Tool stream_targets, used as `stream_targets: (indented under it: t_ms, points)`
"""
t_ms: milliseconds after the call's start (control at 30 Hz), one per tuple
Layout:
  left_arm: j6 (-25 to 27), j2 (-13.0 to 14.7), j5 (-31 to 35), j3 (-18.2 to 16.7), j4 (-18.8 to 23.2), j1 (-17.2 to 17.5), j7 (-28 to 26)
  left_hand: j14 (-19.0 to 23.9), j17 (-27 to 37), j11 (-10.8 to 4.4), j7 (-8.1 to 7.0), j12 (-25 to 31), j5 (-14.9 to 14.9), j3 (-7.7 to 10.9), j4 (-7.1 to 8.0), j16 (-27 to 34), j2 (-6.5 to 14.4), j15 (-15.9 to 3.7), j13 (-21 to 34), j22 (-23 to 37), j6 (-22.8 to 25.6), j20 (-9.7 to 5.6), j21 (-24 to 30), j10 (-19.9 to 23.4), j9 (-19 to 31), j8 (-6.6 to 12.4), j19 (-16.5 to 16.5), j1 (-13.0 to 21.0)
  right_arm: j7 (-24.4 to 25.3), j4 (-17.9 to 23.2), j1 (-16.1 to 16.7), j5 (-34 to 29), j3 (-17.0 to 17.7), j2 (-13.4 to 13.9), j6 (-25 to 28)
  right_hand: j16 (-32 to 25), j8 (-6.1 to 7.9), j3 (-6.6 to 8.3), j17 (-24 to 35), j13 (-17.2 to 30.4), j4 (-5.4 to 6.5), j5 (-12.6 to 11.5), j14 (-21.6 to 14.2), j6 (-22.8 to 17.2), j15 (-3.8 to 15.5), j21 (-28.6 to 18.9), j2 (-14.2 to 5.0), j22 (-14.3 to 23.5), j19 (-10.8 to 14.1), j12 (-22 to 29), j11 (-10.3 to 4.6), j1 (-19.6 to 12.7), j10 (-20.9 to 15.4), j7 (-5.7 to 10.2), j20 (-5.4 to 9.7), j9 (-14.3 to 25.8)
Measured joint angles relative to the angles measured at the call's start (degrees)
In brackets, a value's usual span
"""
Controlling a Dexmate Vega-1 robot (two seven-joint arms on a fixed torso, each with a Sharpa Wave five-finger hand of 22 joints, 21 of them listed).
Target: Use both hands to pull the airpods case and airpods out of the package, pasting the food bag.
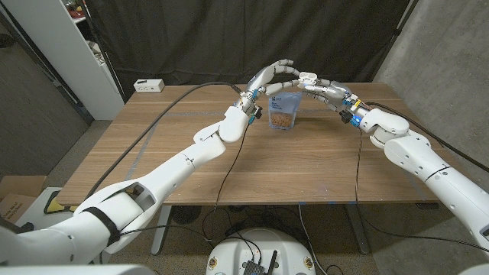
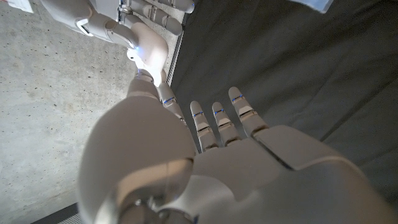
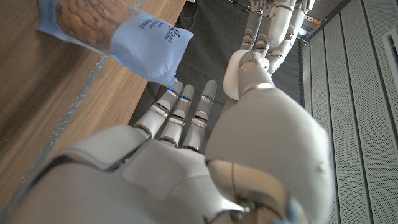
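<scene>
the food bag (image 1: 283, 111) stands upright on the wooden worktop (image 1: 306, 164), toward its far side, and both hands are raised above it, meeting over its top. between the thumb and a finger of the right hand (image 1: 325, 89) sits a small white rounded thing (image 1: 308, 77), which i take to be the airpods case, though it is too small to be sure; the right wrist view shows the same white piece (image 3: 244, 73) at the thumb tip. the left hand (image 1: 273, 76) reaches in with its fingers apart and seems to hold nothing, its fingertips close to the white piece. so by my reading the case is already out of the bag and is being passed or worked on between the two hands, while pulling the airpods free and dealing with the bag look still to do. the bag is pale blue with a clear window showing brown nut-like food; dark print sits near its edge in the right wrist view, too small to read.
</scene>
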State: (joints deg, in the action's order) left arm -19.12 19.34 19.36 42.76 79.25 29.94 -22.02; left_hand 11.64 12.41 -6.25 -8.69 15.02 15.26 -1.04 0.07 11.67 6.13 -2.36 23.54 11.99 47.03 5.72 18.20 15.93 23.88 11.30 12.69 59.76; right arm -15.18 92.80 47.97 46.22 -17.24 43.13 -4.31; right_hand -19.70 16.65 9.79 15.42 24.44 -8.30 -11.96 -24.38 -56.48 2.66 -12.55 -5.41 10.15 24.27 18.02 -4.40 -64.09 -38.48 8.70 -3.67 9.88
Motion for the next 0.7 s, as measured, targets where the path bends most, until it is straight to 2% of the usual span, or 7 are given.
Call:
stream_targets:
  t_ms: [367, 433, 700]
  points:
    - [1.63, 0.14, -0.09, -0.03, 0.47, 0.23, -0.08, -0.31, 0.00, -0.39, 0.36, 0.00, -0.25, -0.55, 0.56, 0.19, 0.13, 0.31, 0.00, 0.01, -0.25, 0.00, 0.00, -0.21, -0.55, 0.00, 0.00, -0.87, -0.30, -0.33, -0.47, 0.16, -0.35, -0.10, 0.78, 0.42, 0.00, -0.01, 0.01, 0.00, 0.00, -0.46, 0.00, -0.05, 0.00, 0.00, 0.16, 0.00, 0.00, 0.00, 0.00, -0.15, 0.00, 0.05, 0.00, -0.22]
    - [1.43, 0.15, -0.08, -0.10, 0.47, 0.44, -0.64, -0.04, 0.00, -0.67, 1.11, 0.00, -0.25, -0.55, 0.56, 0.42, 0.13, 0.08, 0.00, 0.01, 0.52, 0.00, 0.00, 0.64, -0.79, 0.26, 0.00, -0.87, -0.25, -0.32, -0.48, 0.16, -0.41, -0.11, 0.96, 0.58, 0.00, -0.01, -0.03, 0.00, 0.00, -0.46, 0.00, -0.07, 0.00, 0.00, 0.16, 0.00, 0.00, 0.00, 0.00, -0.15, 0.00, 0.06, 0.00, -0.22]
    - [-0.16, 0.14, 0.55, -0.82, 0.74, 1.79, -3.78, 1.20, -0.17, -1.11, 1.39, 0.67, -0.69, -0.55, 0.54, 0.87, 0.13, -0.06, -0.01, 0.01, 1.19, -0.15, 0.00, 1.99, -1.11, 0.45, 0.16, -0.87, 0.01, 0.01, -0.49, 0.01, -0.54, 0.12, 1.42, 0.85, 0.00, 0.23, -0.27, 0.01, -0.24, -0.89, 0.00, 0.18, 0.00, 0.00, 0.23, 0.00, 0.00, 0.00, 0.00, -0.22, 0.00, -0.20, 0.00, -0.22]
